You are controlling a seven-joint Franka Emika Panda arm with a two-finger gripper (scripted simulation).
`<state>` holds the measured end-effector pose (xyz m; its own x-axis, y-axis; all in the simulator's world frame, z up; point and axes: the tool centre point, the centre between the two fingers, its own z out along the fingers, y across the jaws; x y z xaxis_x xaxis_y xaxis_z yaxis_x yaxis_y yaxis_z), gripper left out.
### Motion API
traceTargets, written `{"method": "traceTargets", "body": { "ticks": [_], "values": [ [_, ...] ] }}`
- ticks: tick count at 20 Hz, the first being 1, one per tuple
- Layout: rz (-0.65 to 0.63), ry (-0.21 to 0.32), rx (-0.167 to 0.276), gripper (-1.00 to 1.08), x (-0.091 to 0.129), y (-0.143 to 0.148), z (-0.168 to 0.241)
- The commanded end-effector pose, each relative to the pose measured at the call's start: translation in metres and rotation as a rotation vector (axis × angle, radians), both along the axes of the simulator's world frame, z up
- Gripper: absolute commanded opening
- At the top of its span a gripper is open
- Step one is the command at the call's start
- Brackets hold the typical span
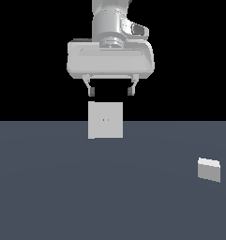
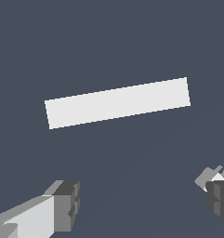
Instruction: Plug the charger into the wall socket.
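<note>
The charger [image 1: 209, 169] is a small light-grey block with a paler top face, lying on the bench [image 1: 63, 197] far toward the exterior view's right and well apart from everything else. Judged by its plain box shape, it should behave as a rigid, light body with flat, smooth sides. The smooth faces may slip under a weak or off-centre pinch. The best hold is likely across two opposite side faces, near mid-height, leaving the plugging end free.

The wall socket [image 1: 105, 120] is a flat upright square plate with two tiny dots at its centre. In the wrist view it shows as a pale strip [image 2: 117, 102], seen from above.

The gripper [image 1: 110, 91] hangs above the socket, pointing straight down, its body level and square to the camera. The jaws stand wide and hold nothing. One fingertip [image 2: 67, 204] shows clearly in the wrist view, with bare bench between it and the other.

The charger is not yet grasped. The arm will need to travel sideways toward the exterior view's right and descend before closing.
</note>
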<state>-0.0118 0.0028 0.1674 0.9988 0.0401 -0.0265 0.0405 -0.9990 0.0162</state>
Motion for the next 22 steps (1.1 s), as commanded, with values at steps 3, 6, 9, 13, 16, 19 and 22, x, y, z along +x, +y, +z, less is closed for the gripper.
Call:
{"method": "traceTargets", "body": {
  "ticks": [3,6,9,13,16,19,22],
  "values": [
    [-0.003,-0.001,0.000,1.00,0.000,-0.001,0.000],
    [-0.019,-0.007,-0.002,1.00,-0.001,-0.005,-0.003],
    [-0.049,-0.018,-0.005,1.00,-0.002,-0.013,-0.007],
    [-0.110,-0.039,-0.010,1.00,-0.004,-0.030,-0.016],
    [-0.171,-0.061,-0.016,1.00,-0.008,-0.046,-0.024],
    [-0.245,-0.087,-0.023,1.00,-0.013,-0.066,-0.035],
    [-0.329,-0.118,-0.031,1.00,-0.021,-0.088,-0.047]
  ]
}}
